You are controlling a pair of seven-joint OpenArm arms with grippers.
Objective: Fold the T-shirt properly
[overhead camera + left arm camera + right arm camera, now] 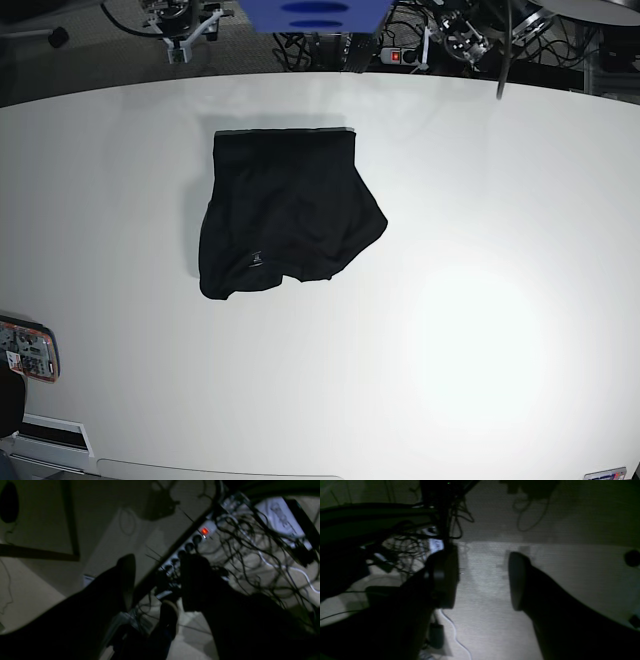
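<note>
The soft, wrinkled black cotton T-shirt [288, 213] lies on the wide white tabletop [480, 300], a little toward 10 o'clock from the table's centre. It is already gathered into a compact, roughly rectangular bundle: a straight edge runs along its far side at 12 o'clock, a small light label [256, 264] shows near its 7 o'clock corner, and one rounded lobe of cloth bulges out at 3 o'clock, spoiling the rectangle.

My judgement is that the folding is at or near its end. Neither arm touches the garment, and in the base view both sit beyond the far edge of the table.

The left gripper [156, 580] has its 2 dark fingers standing apart with nothing between them; past the gap its wrist view shows the floor, a white power strip with a red lit switch [197, 536], a tangle of black cables [250, 555] and a person's shoe and leg. The right gripper [483, 580] is likewise spread and empty, with bare pale floor showing between its fingers.

If any step remains, it calls for tidying the 3 o'clock lobe: an arm would have to come in over the table, pinch that loose edge, and tuck or flatten it so the sides run straight. The cloth is limp and would probably drag the layers beneath if pulled sideways.

Count: 1 T-shirt, 1 label, 2 grippers, 1 table, and 1 red-edged flat object [28, 350] at the table's 8 o'clock edge, too small to identify.
</note>
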